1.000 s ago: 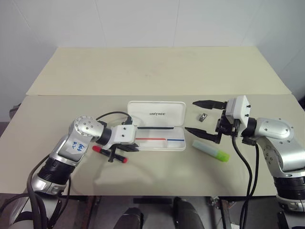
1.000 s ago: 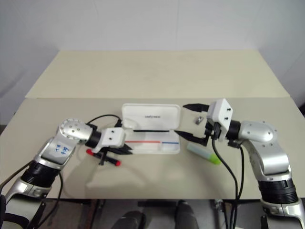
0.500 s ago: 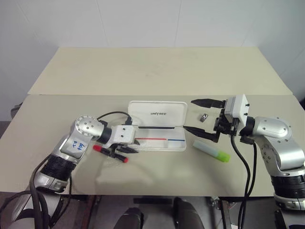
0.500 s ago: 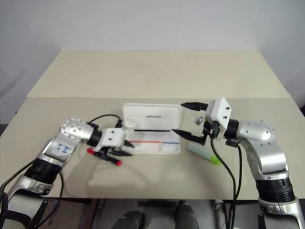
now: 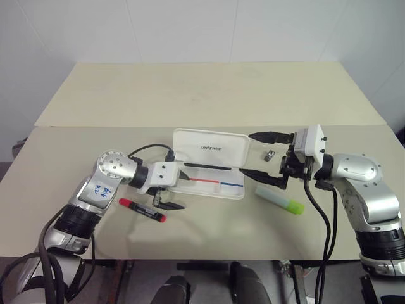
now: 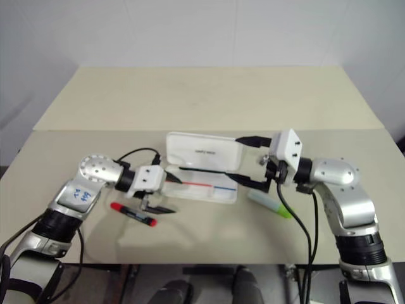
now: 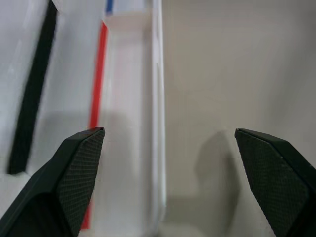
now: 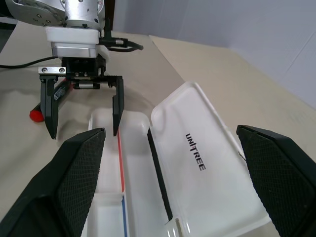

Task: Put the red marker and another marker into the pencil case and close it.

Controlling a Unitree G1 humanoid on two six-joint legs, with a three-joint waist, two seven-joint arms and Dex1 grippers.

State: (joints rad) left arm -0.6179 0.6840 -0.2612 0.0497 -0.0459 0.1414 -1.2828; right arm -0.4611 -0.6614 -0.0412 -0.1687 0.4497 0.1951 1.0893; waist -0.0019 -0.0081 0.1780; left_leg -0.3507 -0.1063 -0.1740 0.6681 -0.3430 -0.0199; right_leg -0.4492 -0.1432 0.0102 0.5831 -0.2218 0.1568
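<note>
Beige table (image 5: pixel 209 95) against a plain white wall, two boards joined by a seam.

Nearest the front edge, the red marker (image 5: pixel 142 209) lies flat on the table, touching nothing. Just beyond it hangs the left gripper (image 5: pixel 174 187), jaws spread wide and empty, straddling the left end of the pencil case (image 5: pixel 209 166). The case lies open, lid back, tray bare. To the right of the case lies the green highlighter (image 5: pixel 280 199), untouched. Above it the right gripper (image 5: pixel 261 155) hovers, jaws wide and empty, at the case's right end. A small metal clip (image 5: pixel 269 155) lies beside the lid.

Risks, as judged: the marker is outside the case, so a closing move now would shut an empty case. Either gripper could nudge the light case askew.

Room: ample bare table behind the case; the marker sits near the front edge and could roll off.
</note>
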